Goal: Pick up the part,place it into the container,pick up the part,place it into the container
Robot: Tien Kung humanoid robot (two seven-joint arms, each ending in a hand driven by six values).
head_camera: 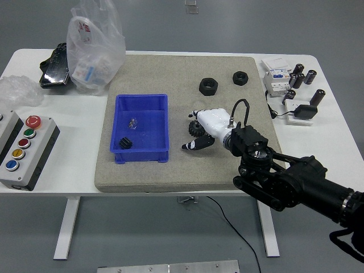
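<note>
My right hand (199,135), white with black fingertips, reaches in from the lower right and rests on the grey mat just right of the blue container (161,114). Its fingers curl down around a black gear (195,128) that sits on the mat. The container holds a small black part (125,142) and a small clear part (133,121). Two black nuts (209,86) (240,77) lie on the mat behind the hand. The left arm is out of view.
A grey mat (170,170) covers the table's middle. A button box (23,149) stands at the left edge. A plastic bag (94,45) and a black object (54,65) lie at the back left. Electrical parts (278,77) and black cylinders (301,77) lie at the right.
</note>
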